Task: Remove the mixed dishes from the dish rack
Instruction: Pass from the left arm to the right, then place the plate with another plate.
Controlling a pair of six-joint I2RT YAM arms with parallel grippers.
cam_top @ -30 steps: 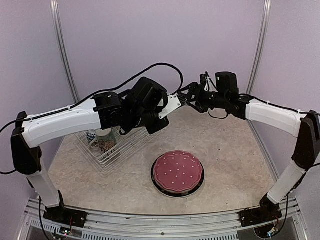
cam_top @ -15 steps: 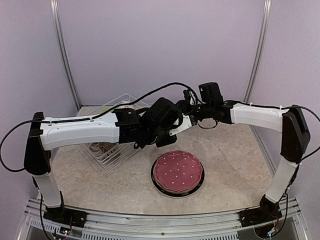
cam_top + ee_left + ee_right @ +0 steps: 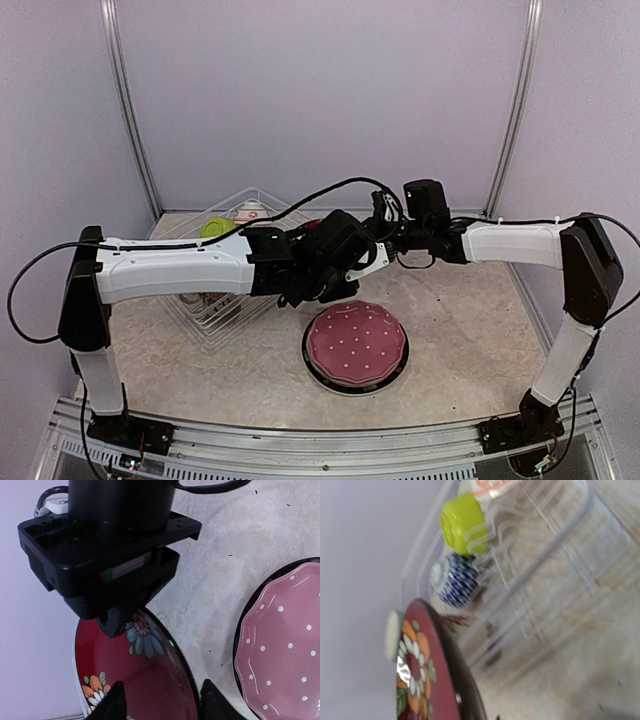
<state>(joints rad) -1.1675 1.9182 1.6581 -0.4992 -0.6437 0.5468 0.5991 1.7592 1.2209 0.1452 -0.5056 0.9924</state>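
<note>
**Position.** Both arms meet above the middle of the beige marbled table (image 3: 470,320), to the right of the rack and just beyond the stacked plates. The round red ceramic plate with the flower pattern (image 3: 137,677) stands on edge in the air there, clear of rack and table.

**End effectors.** The right gripper (image 3: 119,625) is clamped tight on the plate's upper rim. The left gripper (image 3: 162,702) has its jaws parted to a moderate width, with the lower part of the plate between them. It cannot be told whether either pad touches the plate. In my judgement this is a hand-over, with the right gripper carrying the weight.

**Done.** The round pink ceramic plate with white dots (image 3: 355,343) lies flat on the table, near and central. A black rim (image 3: 309,362) shows around it, apparently a second plate underneath. Two plates therefore appear to be unloaded, with a third in transit.

**Outstanding.** The white wire dish rack (image 3: 225,318) sits at the far left. It holds:
- a lime green bowl (image 3: 462,520);
- a blue-and-white patterned bowl (image 3: 455,580) just beside the green one;
- a white piece with red markings (image 3: 252,212) at the far end.

The left arm covers the near part of the rack, so no full count can be given.

**Assessment.** The task looks rather less than half finished, with at least three pieces to lift out. The red plate has yet to be set down, on or beside the pink one. A single grip on the rim of an upright plate could let it swing or slip.
</note>
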